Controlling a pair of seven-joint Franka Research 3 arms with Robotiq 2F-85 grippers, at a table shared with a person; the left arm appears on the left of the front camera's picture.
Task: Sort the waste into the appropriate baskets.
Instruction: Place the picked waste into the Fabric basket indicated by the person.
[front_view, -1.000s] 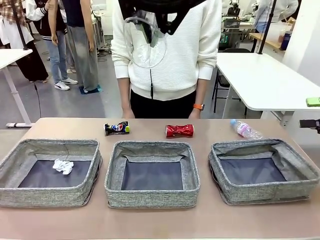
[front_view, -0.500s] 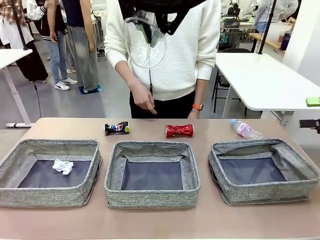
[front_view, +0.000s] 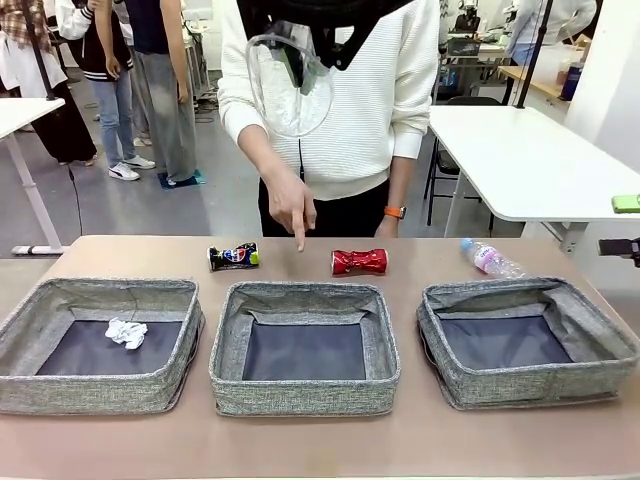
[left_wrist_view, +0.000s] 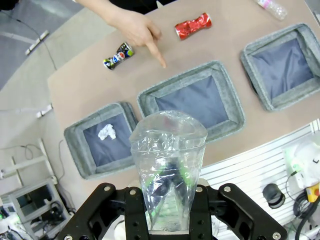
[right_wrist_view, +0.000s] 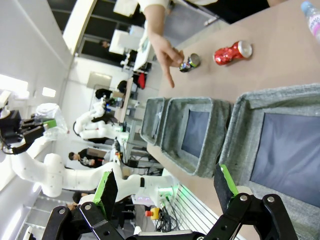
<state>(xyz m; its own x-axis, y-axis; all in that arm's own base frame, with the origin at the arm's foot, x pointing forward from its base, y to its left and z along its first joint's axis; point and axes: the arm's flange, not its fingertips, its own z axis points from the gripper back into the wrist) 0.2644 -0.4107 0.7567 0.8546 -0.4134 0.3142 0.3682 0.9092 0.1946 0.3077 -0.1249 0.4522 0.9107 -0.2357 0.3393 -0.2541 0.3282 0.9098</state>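
Observation:
My left gripper (left_wrist_view: 169, 186) is shut on the wrinkly clear plastic piece (left_wrist_view: 167, 150), held high above the table; in the front view the plastic (front_view: 288, 90) hangs at the top. Three grey baskets (front_view: 300, 392) stand in a row. The left basket (front_view: 90, 392) holds a white paper wad (front_view: 127, 332). Behind them lie a dark-blue can (front_view: 233, 256), a red can (front_view: 359, 262) and a small bottle (front_view: 490, 258). The person's hand (front_view: 292, 208) points down between the two cans. My right gripper (right_wrist_view: 167, 192) is open and holds nothing.
The right basket (front_view: 530, 385) and the middle one have bare dark bases. A person stands at the far edge of the table. White tables (front_view: 530, 150) and other people stand farther back. A strip of tabletop runs in front of the baskets.
The person's hand has come from their side and now points down at the table between the two cans. Neither gripper has changed.

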